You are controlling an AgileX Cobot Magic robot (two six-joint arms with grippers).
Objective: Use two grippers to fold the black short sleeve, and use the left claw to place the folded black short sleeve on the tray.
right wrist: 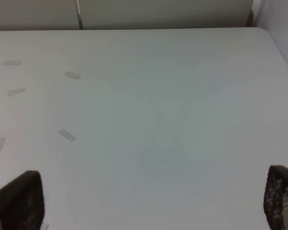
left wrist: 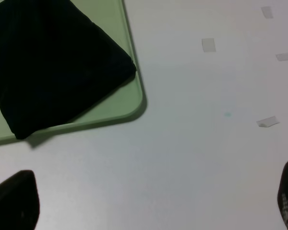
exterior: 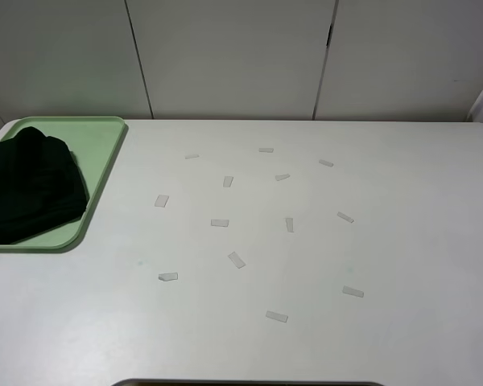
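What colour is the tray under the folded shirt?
Light green; the tray shows best in the exterior high view.

Tray (left edge) cropped

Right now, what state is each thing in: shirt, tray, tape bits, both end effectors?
black short sleeve: folded into a compact bundle, lying on the tray, nothing gripping it.
tray: flat on the table at its far left, holding the shirt.
tape strips: scattered flat across the table.
left end effector: open, empty, off the tray.
right end effector: open, empty, over bare table.
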